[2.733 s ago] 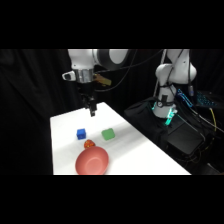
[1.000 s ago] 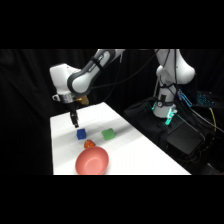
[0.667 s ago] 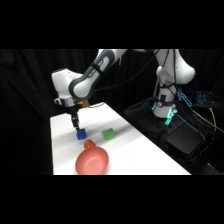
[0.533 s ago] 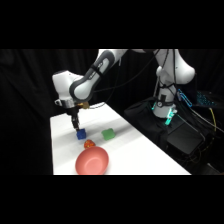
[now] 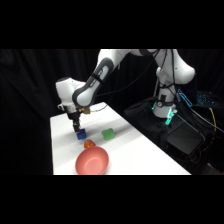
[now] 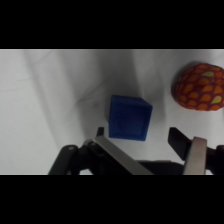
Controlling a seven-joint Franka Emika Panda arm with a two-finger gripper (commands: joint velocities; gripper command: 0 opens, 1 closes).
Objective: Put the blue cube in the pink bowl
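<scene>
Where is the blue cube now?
In the side view the blue cube sits on the white table, directly under the gripper, left of the green cube and behind the pink bowl.

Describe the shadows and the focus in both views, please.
Side view: black surroundings, the white table lit from above, all rather soft; the gripper darkens the blue cube. Wrist view: the blue cube fairly clear, with soft grey shadow streaks on the table beside it; the near fingers blurred; the orange round thing cut by the edge.
</scene>
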